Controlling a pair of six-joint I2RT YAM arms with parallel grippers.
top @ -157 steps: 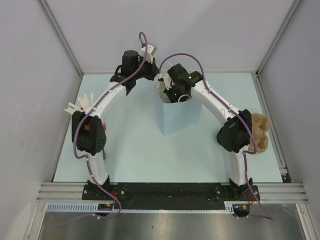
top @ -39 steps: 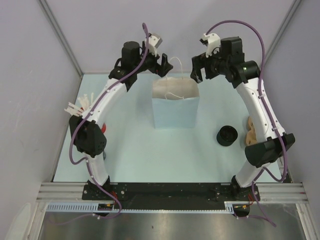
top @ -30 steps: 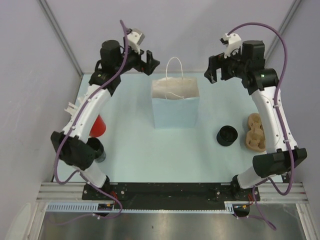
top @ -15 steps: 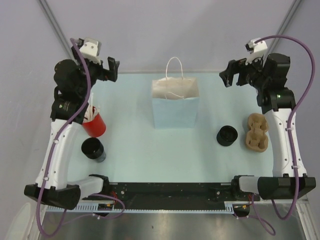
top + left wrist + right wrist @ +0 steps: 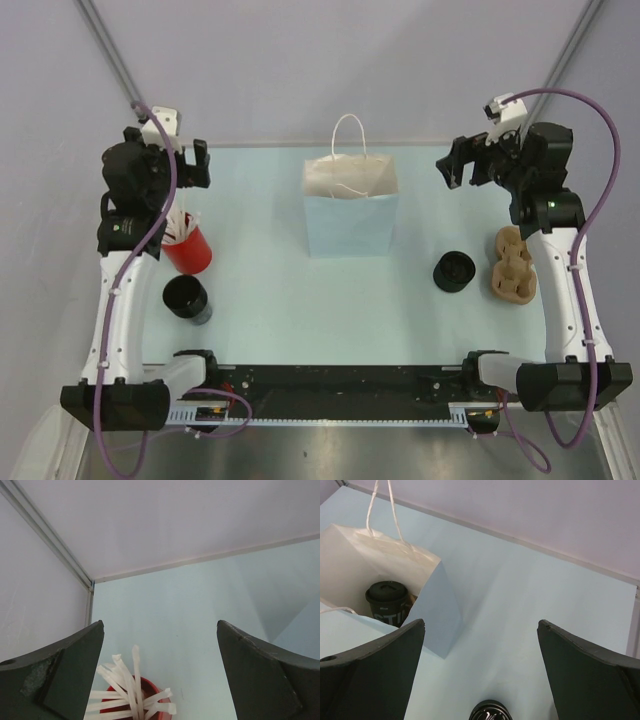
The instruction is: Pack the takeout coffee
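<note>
The left gripper [image 5: 198,166] is fully released and holds nothing: its wrist view shows both fingers [image 5: 55,672] spread wide with only the table [image 5: 270,300] and the red cup of straws in view between them. It hangs above the far-left part of the table, over the red cup [image 5: 188,250] of white straws [image 5: 131,687]. The right gripper [image 5: 452,168] is likewise spread wide and empty, raised over the far-right part of the table, well apart from every object. The pale-blue paper bag [image 5: 350,225] stands upright at the centre of the table, mouth open, with one white cord handle [image 5: 349,135] standing up and the other folded down. The takeout coffee [image 5: 387,600] stands upright inside the bag, its black sip lid on; only the right wrist view shows it, down past the white inner wall. A second black cup [image 5: 454,271] stands on the table to the right of the bag, just beside the brown pulp carrier [image 5: 513,266]. A third black cup [image 5: 187,298] stands at the near left, just beside the red cup.
</note>
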